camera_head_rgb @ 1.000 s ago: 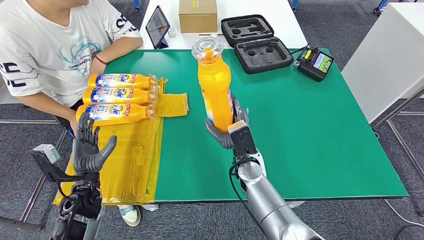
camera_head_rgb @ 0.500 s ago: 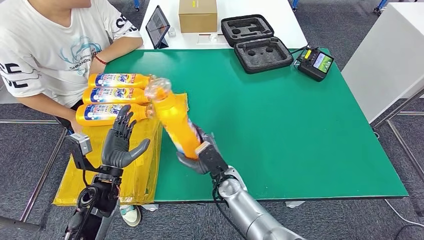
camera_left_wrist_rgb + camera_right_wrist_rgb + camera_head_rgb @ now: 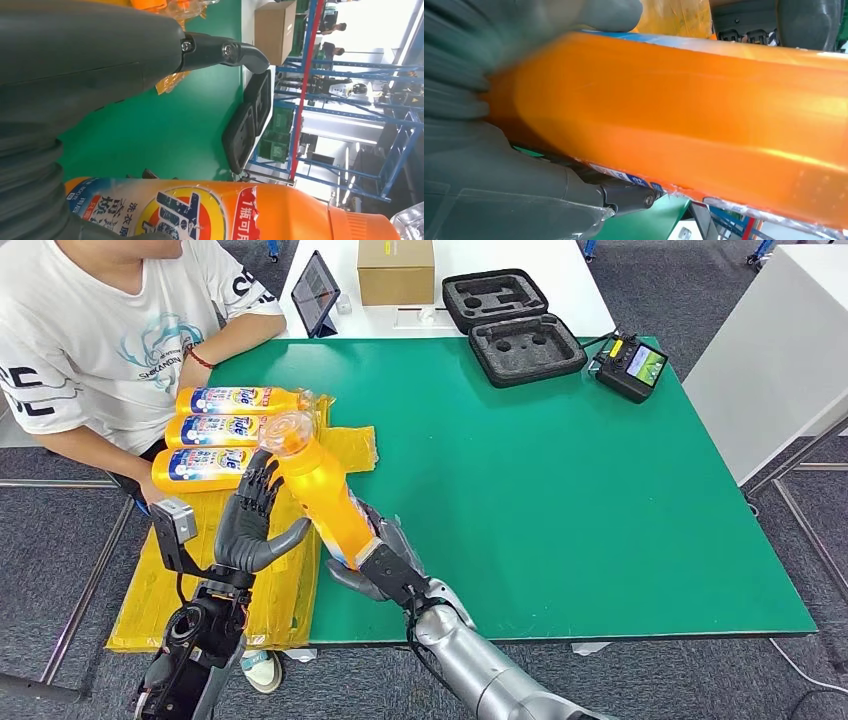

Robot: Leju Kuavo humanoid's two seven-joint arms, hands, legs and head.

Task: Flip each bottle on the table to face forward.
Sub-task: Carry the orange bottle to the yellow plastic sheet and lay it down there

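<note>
My right hand (image 3: 373, 568) grips an orange detergent bottle (image 3: 325, 498) by its base, above the table's front left. The bottle tilts up and to the left, its clear cap (image 3: 288, 432) over the yellow sheet (image 3: 262, 585). In the right wrist view the bottle (image 3: 704, 125) runs across the picture with my right hand (image 3: 499, 190) wrapped around it. My left hand (image 3: 252, 525) is raised beside the bottle, fingers spread, thumb close to its side. The left wrist view shows the bottle's Tide label (image 3: 200, 212) next to the thumb, with the fingers apart from it. Three more bottles (image 3: 235, 430) lie label-up on the sheet.
A person (image 3: 100, 330) sits at the table's left corner, an arm close to the lying bottles. At the back stand a tablet (image 3: 315, 292), a cardboard box (image 3: 396, 270), an open black foam case (image 3: 512, 328) and a handheld controller (image 3: 630, 366). The green table top (image 3: 580, 500) stretches to the right.
My right hand has carried the bottle from upright at mid-table down and left, tilting it over the yellow sheet. My left hand has risen and moved right, close to the bottle.
</note>
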